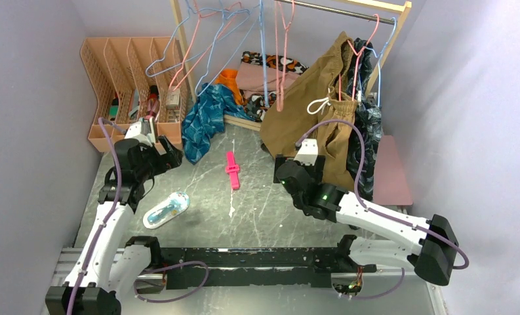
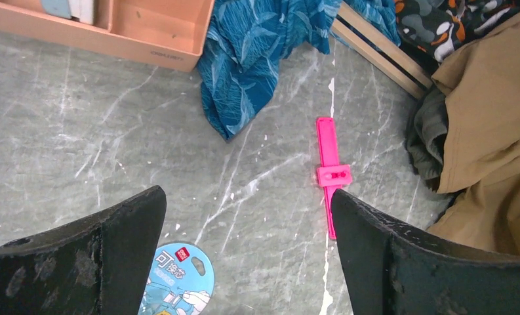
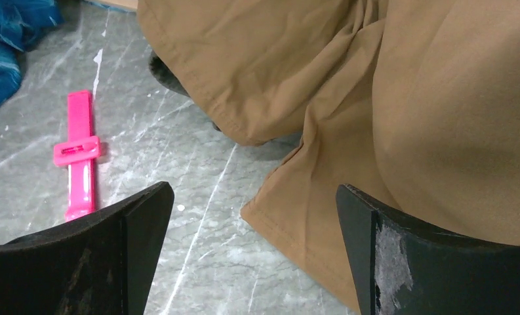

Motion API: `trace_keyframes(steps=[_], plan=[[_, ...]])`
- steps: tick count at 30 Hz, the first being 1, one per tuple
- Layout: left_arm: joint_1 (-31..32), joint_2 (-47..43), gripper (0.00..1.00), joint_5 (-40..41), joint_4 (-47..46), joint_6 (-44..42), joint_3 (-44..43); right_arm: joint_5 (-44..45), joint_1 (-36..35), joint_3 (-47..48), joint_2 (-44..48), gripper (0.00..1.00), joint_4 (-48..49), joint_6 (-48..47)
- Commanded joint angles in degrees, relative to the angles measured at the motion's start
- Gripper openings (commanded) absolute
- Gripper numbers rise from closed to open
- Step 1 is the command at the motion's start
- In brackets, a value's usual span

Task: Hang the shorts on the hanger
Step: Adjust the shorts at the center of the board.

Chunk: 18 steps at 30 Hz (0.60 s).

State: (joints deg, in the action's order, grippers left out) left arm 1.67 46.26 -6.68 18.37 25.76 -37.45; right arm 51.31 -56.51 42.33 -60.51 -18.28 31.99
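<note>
Teal-blue leaf-print fabric marks the shorts. They lie crumpled left of centre in the overhead view, with the upper part draped over the wooden base of the clothes rack and the lower tip spilling onto the grey marble surface. The left claw hovers just below and left of them, jaws spread wide and empty. The right claw is equally wide and holds nothing. It sits at centre right, close against the hanging tan shorts.

The step in hand looks like the first reach for the garment, and the left arm is better placed for it. In its wrist view the shorts fill the upper middle of the frame, above the gap between the jaws. The claw would do well to go for a thick fold near the top of the pile rather than the thin trailing tip, so that the cloth lifts in one piece. The waistband cannot be made out in the heap.

The pink plastic clip lies well apart from the shorts, at the centre of the frame, and should stay out of the path. A pink wire hanger hangs from the rail at upper centre, so the right claw likely needs to back off the tan cloth before steadying it.
</note>
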Motion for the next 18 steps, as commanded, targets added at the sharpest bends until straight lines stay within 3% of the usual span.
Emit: trace_keyframes(steps=[1,7,12,18], plan=[[2.1,0.9,0.99,1.5,-0.8,-1.7,-1.7,-1.0,0.2,2.1,0.0,1.0,-0.9,-2.9],[2.7,-0.7,0.99,2.9,-1.4,-2.6,-1.5,-14.2,0.2,-2.8,8.9,1.0,9.3,-13.9],[8.4,-2.0,0.99,11.9,0.0,-6.4,-2.7,-12.2,0.3,-1.6,9.2,1.0,8.7,-14.3],[9.0,-4.0,0.99,12.5,-0.8,-6.7,-2.0,-5.9,0.3,-1.4,4.8,0.98,11.1,-10.8]])
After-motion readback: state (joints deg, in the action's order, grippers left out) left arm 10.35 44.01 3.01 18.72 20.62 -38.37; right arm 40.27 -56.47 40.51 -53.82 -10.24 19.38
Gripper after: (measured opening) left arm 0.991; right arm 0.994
